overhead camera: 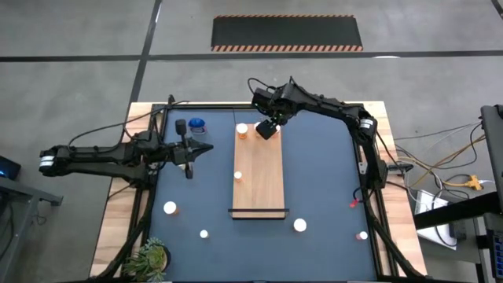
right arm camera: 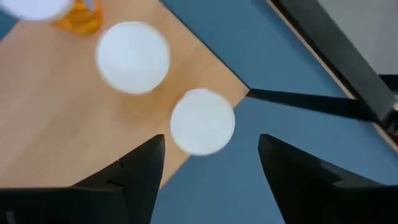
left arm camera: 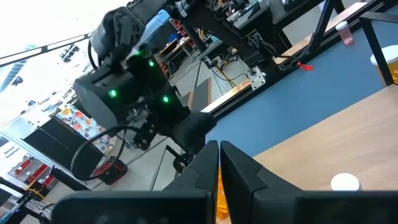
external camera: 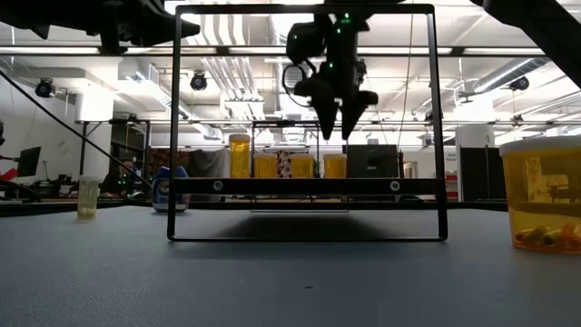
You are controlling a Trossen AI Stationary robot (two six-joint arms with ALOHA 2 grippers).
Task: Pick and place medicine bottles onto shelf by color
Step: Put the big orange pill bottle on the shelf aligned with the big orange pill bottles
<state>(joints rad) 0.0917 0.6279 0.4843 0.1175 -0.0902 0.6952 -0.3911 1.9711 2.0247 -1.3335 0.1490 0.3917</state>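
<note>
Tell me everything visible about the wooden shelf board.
The shelf is a long rectangular light-brown wooden board with a dark strip at its near short end, raised mid-table above the blue surface on a black frame. White-capped orange bottles stand at its far end, and one small bottle near its left edge midway. The open right gripper hovers over the far end, holding nothing.

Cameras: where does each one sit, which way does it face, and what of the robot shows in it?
High: overhead, straight down; both arms, shelf, right gripper at its far end.
Low: table height, level across; shelf frame, right gripper above.
Left wrist: past shut left gripper toward the right arm.
Right wrist: down past open fingers onto white caps.
Shared: every view catches the shelf.
</note>
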